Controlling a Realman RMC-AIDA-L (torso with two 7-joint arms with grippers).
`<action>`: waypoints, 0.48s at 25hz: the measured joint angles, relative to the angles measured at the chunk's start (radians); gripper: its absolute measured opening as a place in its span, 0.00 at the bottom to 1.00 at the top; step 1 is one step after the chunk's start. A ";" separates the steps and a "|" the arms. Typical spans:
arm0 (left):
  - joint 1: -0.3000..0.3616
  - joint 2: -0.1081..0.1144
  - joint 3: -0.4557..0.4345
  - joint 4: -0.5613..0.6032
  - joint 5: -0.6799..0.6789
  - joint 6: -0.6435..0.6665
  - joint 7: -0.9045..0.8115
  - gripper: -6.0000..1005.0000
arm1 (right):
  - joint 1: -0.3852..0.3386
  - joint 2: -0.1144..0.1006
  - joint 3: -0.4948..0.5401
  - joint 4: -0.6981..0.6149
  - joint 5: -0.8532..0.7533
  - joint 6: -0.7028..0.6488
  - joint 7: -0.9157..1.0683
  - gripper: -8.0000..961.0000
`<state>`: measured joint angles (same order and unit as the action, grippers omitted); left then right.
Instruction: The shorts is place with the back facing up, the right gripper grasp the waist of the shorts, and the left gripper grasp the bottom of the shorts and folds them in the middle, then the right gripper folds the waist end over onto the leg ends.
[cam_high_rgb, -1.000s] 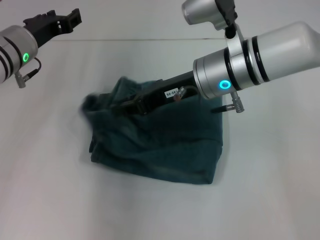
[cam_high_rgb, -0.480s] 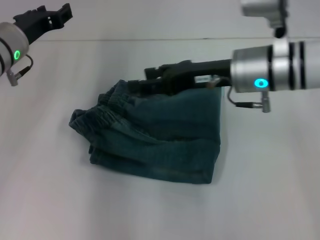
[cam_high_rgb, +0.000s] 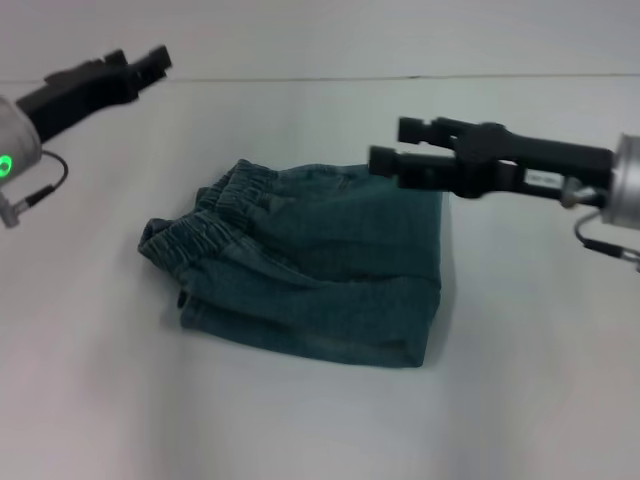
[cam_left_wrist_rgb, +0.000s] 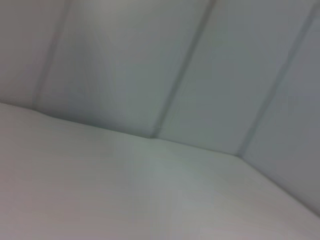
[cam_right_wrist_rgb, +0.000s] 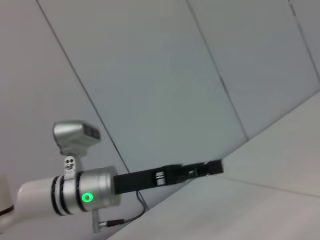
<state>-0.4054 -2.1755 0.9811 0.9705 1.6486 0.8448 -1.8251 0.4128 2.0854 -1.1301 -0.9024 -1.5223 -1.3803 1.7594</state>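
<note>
The teal shorts (cam_high_rgb: 320, 270) lie folded on the white table (cam_high_rgb: 520, 380). Their elastic waist (cam_high_rgb: 195, 232) rests at the left, on top of the lower layer, and the fold runs along the right edge. My right gripper (cam_high_rgb: 398, 145) hovers open and empty above the shorts' far right corner, touching no cloth. My left gripper (cam_high_rgb: 150, 65) is raised at the far left, well away from the shorts. It also appears in the right wrist view as a black bar (cam_right_wrist_rgb: 210, 167). The left wrist view holds only table and wall.
A pale panelled wall (cam_high_rgb: 330, 35) stands behind the table's far edge. Bare tabletop surrounds the shorts on all sides. The left arm's silver wrist (cam_right_wrist_rgb: 90, 192) shows its green light in the right wrist view.
My right gripper let go of the waist and drew back to the right and upward. The waist end dropped flat at the left. The left arm shifted only slightly.
</note>
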 joint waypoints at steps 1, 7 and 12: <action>0.006 0.000 -0.016 -0.003 -0.002 0.048 0.016 0.65 | -0.010 0.000 0.011 0.003 -0.001 -0.017 -0.023 0.98; 0.038 0.001 -0.145 -0.051 -0.002 0.385 0.143 0.65 | -0.086 -0.003 0.054 0.015 -0.026 -0.115 -0.177 0.98; 0.060 0.012 -0.322 -0.132 0.022 0.656 0.258 0.64 | -0.108 -0.004 0.100 0.016 -0.144 -0.199 -0.213 0.98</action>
<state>-0.3458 -2.1636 0.6595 0.8384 1.6711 1.5004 -1.5667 0.3050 2.0813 -1.0297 -0.8867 -1.6663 -1.5795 1.5463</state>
